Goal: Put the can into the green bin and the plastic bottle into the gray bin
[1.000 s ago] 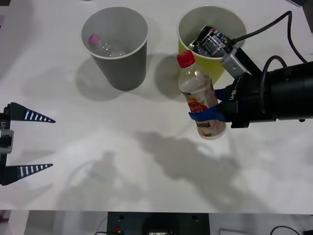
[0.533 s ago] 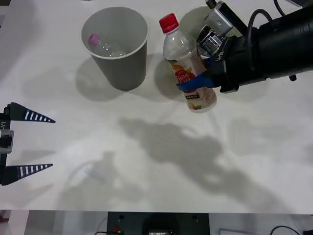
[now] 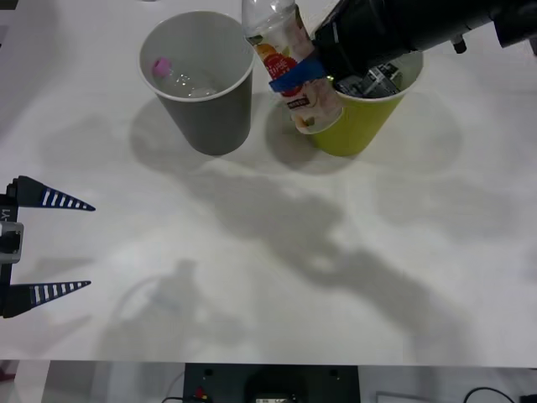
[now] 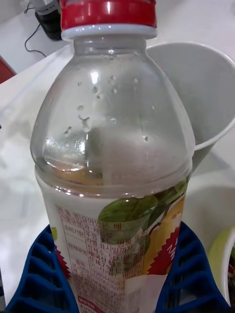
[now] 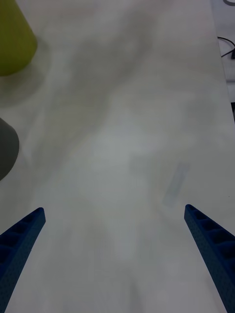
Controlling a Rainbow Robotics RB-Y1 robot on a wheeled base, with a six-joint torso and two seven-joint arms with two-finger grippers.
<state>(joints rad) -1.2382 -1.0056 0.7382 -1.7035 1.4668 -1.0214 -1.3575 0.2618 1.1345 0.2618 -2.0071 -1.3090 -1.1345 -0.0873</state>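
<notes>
The front camera looks steeply down on the white table (image 3: 252, 277), both bins at its far edge. The right wrist camera sits very close behind the plastic bottle (image 4: 115, 161), facing the gray bin (image 4: 196, 93). The left wrist camera looks slantwise down at the bare table, both bins cut off at its left edge.

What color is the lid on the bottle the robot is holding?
Red. The plastic bottle has a red cap, clearest in the right wrist view.

A wide white matte table (image 3: 252, 277) spreads across the front view, marked with soft gray shadows. A small clear bottle with a pink cap (image 3: 178, 77) lies tilted on its side. A black cable (image 4: 30, 30) trails over the far surface.
</notes>
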